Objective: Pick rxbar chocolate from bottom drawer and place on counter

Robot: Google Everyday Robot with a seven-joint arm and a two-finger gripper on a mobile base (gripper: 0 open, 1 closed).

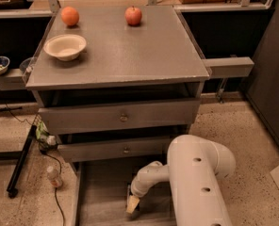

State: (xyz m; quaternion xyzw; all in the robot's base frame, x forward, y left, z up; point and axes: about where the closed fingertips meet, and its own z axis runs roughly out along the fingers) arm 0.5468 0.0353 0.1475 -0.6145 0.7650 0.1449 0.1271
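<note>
The bottom drawer (99, 197) is pulled out at the foot of the cabinet and shows its pale grey liner. My white arm reaches down into it. My gripper (132, 204) hangs low over the liner near the drawer's middle, with its pale tip pointing down. A small dark sliver (128, 191) shows just above and left of the gripper tip; it looks like the rxbar chocolate, mostly hidden by the wrist. The counter (130, 51) is the grey cabinet top above.
On the counter stand a white bowl (65, 46), an orange (69, 16) and a red apple (134, 15). Two closed upper drawers (123, 117) overhang the bottom one. A grey shelf bar (229, 67) juts out at the right. A small bottle (53, 177) and cables lie on the floor at the left.
</note>
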